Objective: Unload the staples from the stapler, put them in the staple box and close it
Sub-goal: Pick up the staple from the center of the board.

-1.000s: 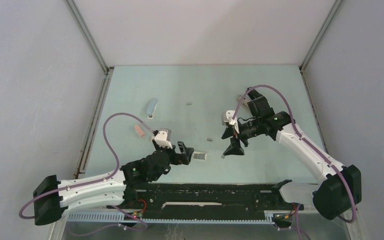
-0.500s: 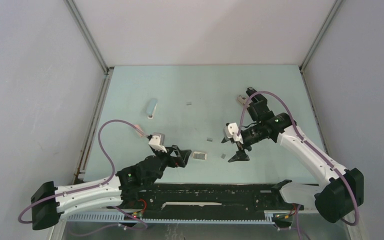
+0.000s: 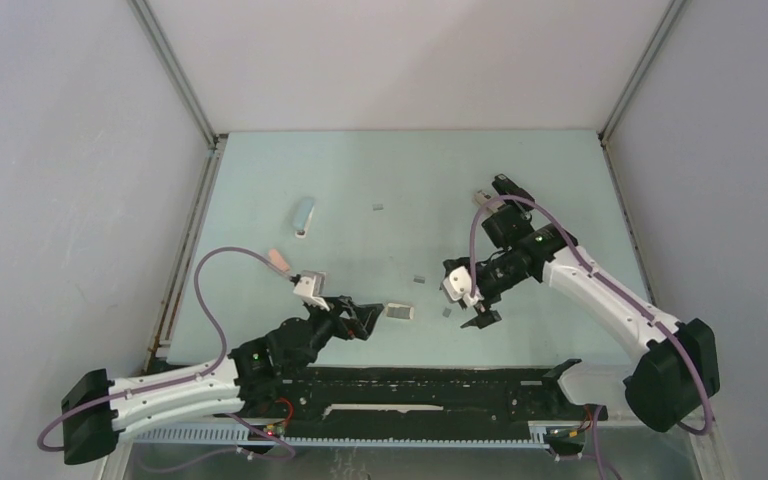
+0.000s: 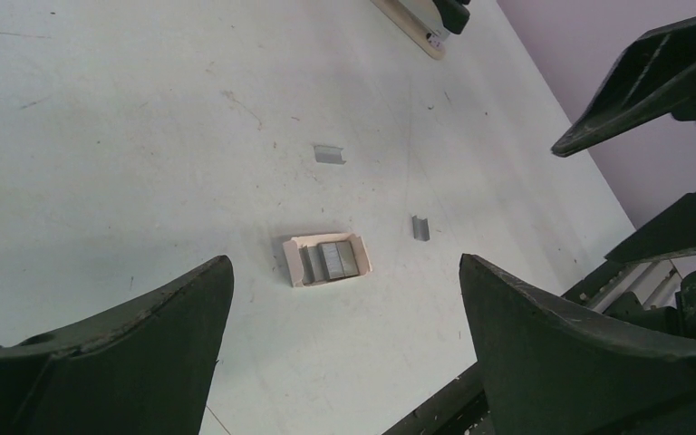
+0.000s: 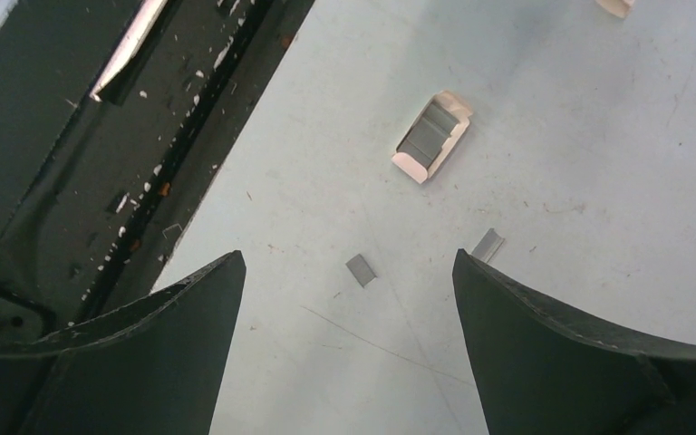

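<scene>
While walls are grey, staples dot tbl

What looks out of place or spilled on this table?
Loose staples lie scattered apart on the table, outside the small open box that holds more strips. Nothing else looks odd or damaged.

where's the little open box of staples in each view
top external: staple box just below centre, on the table.
left wrist: staple box mid-frame, between the two fingers.
right wrist: staple box upper centre.
shared landmark: the loose staple strip lying nearest it.
</scene>
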You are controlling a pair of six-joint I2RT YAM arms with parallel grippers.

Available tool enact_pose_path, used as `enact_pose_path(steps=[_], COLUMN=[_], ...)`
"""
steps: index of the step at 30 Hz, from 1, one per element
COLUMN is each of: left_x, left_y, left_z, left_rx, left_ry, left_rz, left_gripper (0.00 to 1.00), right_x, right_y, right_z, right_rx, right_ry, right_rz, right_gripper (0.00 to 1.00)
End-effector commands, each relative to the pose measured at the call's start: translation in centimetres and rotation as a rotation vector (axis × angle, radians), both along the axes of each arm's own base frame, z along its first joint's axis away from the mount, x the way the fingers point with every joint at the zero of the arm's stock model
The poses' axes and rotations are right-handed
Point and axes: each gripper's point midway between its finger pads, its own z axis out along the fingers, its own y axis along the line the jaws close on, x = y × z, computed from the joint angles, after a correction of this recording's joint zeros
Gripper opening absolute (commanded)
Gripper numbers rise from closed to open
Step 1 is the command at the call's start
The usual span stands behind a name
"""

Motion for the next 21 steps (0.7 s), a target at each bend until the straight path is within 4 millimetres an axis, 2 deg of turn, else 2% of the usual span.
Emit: enact_pose_path(steps=[1, 9, 16, 21], left_x=[0.2, 0.0, -0.1, -0.3], left_y=[0.3, 0.5, 0.6, 0.7], left_z=[0.4, -0.1, -0.2, -0.5], left_rx=[-0.028, -0.005, -0.010, -0.020], left_ry=[-0.030, -0.025, -0.027, -0.017], left_rz=[0.012, 0.008, 0.004, 0.001], left_gripper=[1.00, 1.00, 1.00, 1.00], right_x=[0.5, 1.5, 2.7, 3.6], right_y=[-0.3, -0.4, 0.0, 0.0], right_z=[-1.4, -4.1, -4.9, -7.0], right_rx=[-0.054, -0.145, -0.161, -0.248], right_ry=[-0.054, -0.077, -0.137, -0.171], right_rz=[0.057, 0.100, 0.125, 0.150], right_gripper=[0.94, 0.91, 0.89, 0.84])
